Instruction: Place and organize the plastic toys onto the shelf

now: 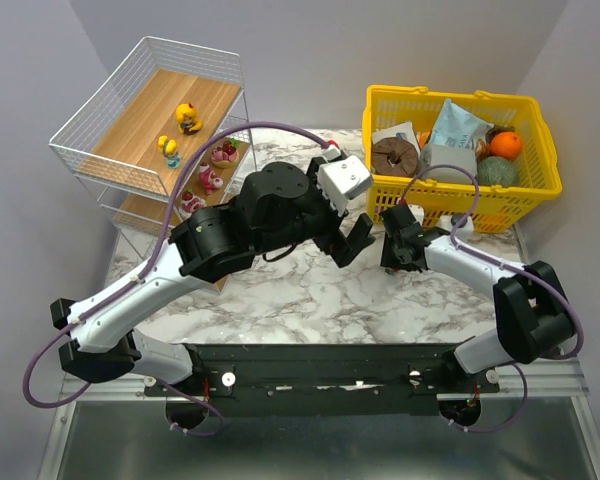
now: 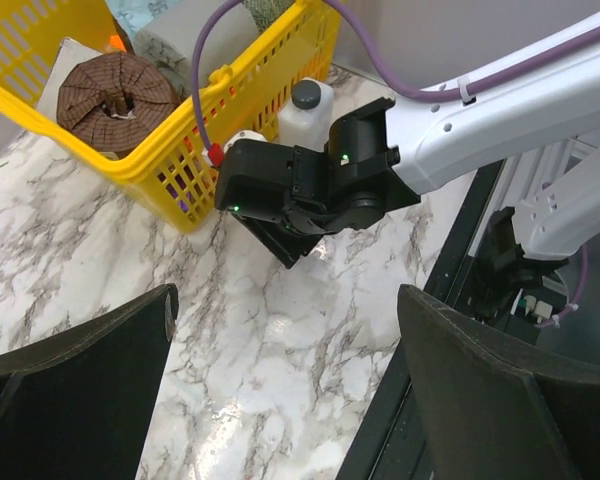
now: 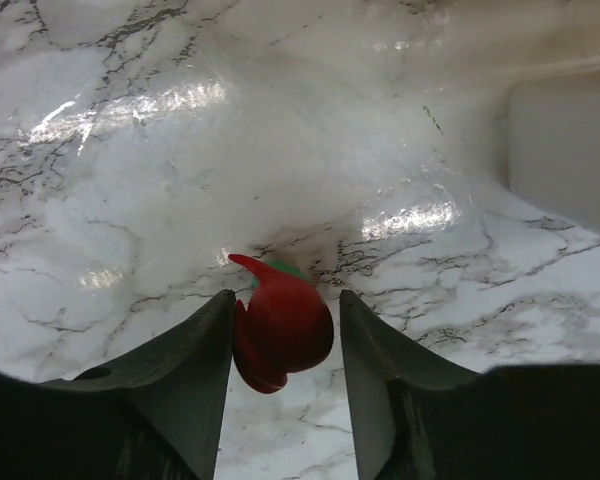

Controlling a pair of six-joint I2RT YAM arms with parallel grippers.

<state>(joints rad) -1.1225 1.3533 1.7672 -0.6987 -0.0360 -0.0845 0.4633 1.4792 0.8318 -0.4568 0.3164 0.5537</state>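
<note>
Gripping: right hand (image 3: 285, 300) closed on the small red toy (image 3: 283, 335), low over the counter (image 3: 130, 150).
Left hand (image 2: 287, 300): open, fingers wide apart, nothing between them, facing the right hand.
Shelf (image 1: 130, 125), far left: yellow ducks (image 1: 187, 117) on the top board, pink figurines (image 1: 210, 180) on the board below.
Basket (image 1: 480, 205), far right: holds groceries.

We see a white marble table (image 1: 310, 290). The wire shelf (image 1: 140, 125) stands at ten o'clock, a yellow basket (image 1: 450, 195) at two, a white bottle (image 2: 305, 112) just beside it. Near centre the right gripper (image 3: 285, 300) pinches a small red toy (image 3: 280, 330); whether it touches the marble, we cannot tell.
</note>
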